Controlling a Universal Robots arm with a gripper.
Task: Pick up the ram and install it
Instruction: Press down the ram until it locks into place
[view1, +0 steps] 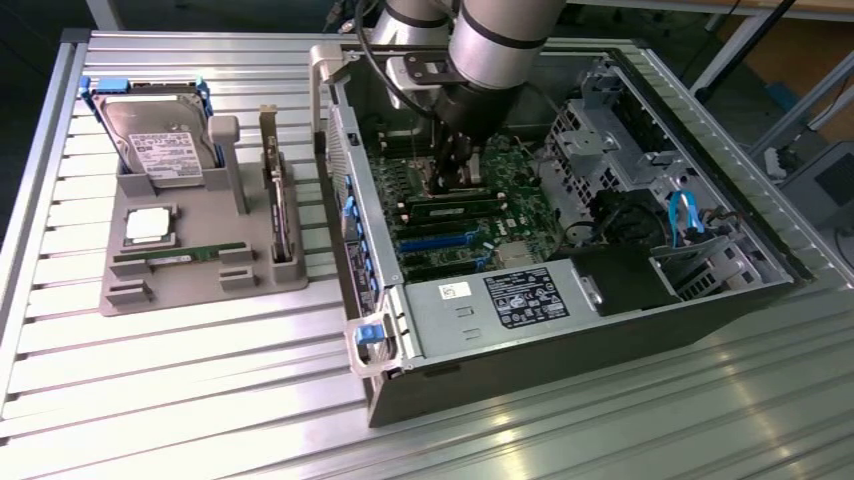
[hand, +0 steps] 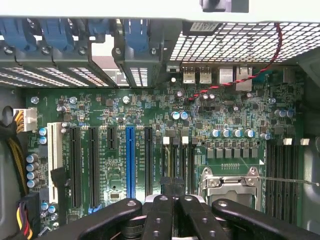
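Here, in the exterior view, the gripper is reaching into the open computer case, its fingers closed together over the motherboard. A ram stick is lying in the grey holder tray, beside the processor chip and hard drive. In the wrist view, the shut fingers are hovering above the memory slots.

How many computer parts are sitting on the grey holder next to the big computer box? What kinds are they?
Hard drive: 1
Silver processor chip: 1
Green ram stick: 1
Dark expansion card: 1
Total: 4
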